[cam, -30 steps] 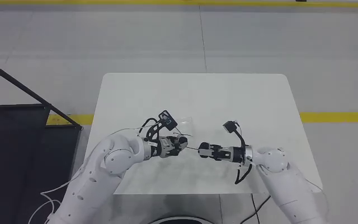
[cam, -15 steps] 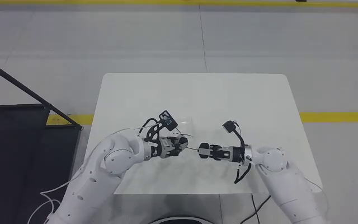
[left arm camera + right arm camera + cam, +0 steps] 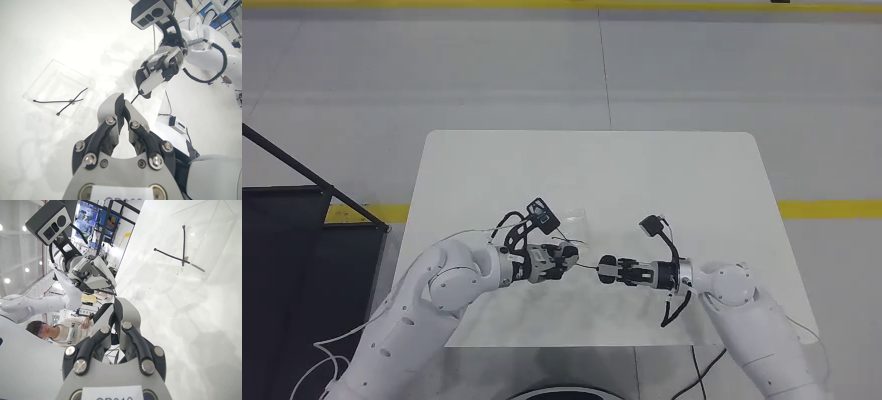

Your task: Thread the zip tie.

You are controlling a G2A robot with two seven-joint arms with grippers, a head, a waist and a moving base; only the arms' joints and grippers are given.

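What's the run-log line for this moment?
left tool: shut on thin black plastic zip tie | right tool: shut on same tie | clear plastic tray: two crossed spare ties

White rectangular table point(image 3: 692, 180); one clear, shallow plastic tray point(image 3: 62, 70) lies flat on it near its middle.

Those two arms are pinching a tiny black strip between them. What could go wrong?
1. The zip tie is thin, and both sets of jaws grip it close together; a slight misalignment might bend it or let it slip out.
2. The spare zip ties lie crossed in the clear tray, so grabbing one alone could be awkward.
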